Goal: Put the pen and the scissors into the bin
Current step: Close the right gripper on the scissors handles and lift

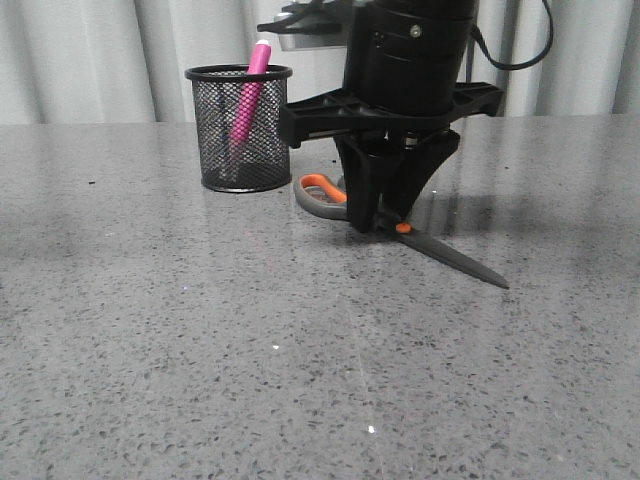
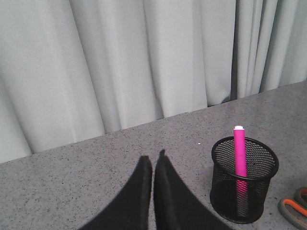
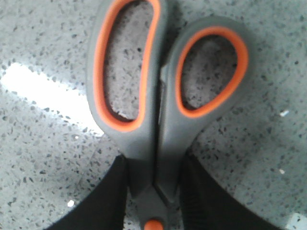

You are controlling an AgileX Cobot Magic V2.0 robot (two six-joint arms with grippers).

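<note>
Grey speckled stone bench [image 1: 150,340] carrying the task's things. The pink pen [image 1: 248,95] stands tilted inside the black wire-mesh bin [image 1: 240,128], its white tip above the rim. The scissors [image 1: 440,250] lie flat on the bench just beside the bin, blades together and pointing away from it. The right gripper [image 1: 380,222] straddles them near the orange pivot screw [image 3: 153,224], its fingers [image 3: 103,201] touching the handle necks on both sides; a firm clamp cannot be confirmed. The left gripper [image 2: 152,165], raised well above the bench, is closed and empty. Judged rigid, moderately heavy and blade-heavy, the scissors suit a hold close to the pivot.
</note>
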